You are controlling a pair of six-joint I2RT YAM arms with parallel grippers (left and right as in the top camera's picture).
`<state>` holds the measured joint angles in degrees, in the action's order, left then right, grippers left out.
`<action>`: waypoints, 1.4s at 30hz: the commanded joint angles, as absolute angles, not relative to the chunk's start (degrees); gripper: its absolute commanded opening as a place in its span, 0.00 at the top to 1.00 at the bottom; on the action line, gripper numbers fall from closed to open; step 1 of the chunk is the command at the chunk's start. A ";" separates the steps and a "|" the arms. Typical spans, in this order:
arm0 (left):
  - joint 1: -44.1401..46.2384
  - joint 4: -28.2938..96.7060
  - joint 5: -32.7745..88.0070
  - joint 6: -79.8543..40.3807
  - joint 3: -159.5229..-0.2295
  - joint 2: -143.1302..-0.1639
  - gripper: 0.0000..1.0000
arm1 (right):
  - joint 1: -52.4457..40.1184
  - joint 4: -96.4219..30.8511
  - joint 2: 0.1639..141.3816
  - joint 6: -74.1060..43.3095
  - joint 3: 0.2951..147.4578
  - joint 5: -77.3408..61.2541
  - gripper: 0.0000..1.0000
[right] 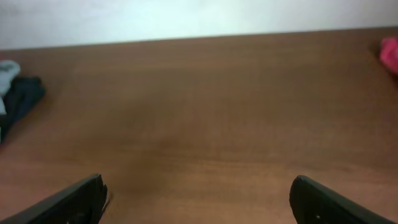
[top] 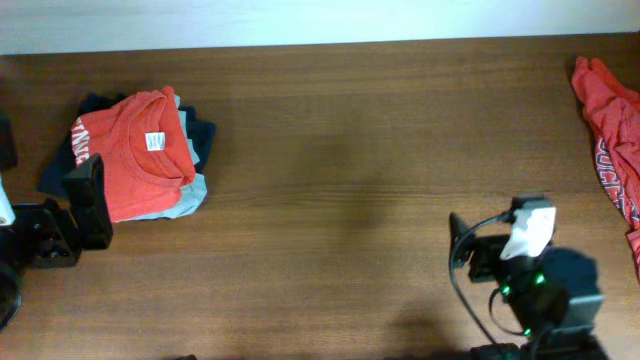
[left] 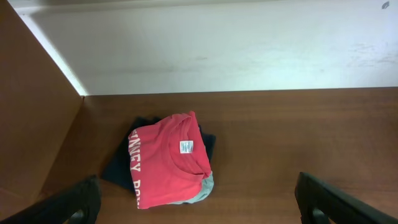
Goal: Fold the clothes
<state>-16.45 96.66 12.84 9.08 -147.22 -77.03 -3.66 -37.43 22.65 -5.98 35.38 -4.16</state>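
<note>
Overhead: wooden desk (top: 340, 150). Loose red shirt (top: 610, 110) lies crumpled at the right edge, long axis running far to near, partly out of frame. Folded red shirt (top: 135, 160) sits far left atop a dark and grey pile (top: 204, 138), collar toward the desk's middle, lettering along its left edge. Left claw (left: 198, 186) and right claw (right: 197, 186) both gape wide, holding nothing.

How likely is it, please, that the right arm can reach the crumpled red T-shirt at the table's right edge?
Probably yes: the crumpled red T-shirt lies on that arm's side with only bare table between, and the right end effector is open and empty, though facing elsewhere.
</note>
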 commanded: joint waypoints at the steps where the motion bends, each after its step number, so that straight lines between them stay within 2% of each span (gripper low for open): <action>1: -16.23 96.66 13.08 8.19 -147.26 -76.79 0.01 | -3.33 -35.94 15.81 -6.02 29.23 -4.91 0.01; 12: -16.23 96.66 13.08 8.19 -147.26 -76.79 0.01 | -3.36 -31.86 3.05 -6.00 12.71 -4.47 0.01; 17: -16.23 96.66 13.08 8.19 -147.26 -76.79 0.01 | -3.36 -23.51 2.76 -6.00 6.76 -4.47 0.01; 42: -16.23 96.66 13.08 8.19 -147.26 -76.79 0.01 | -3.36 -21.08 2.98 -6.00 6.33 -4.47 0.01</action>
<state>-16.45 96.66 12.84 8.91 -147.22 -77.03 -3.66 -21.37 3.46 -5.96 7.16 -4.54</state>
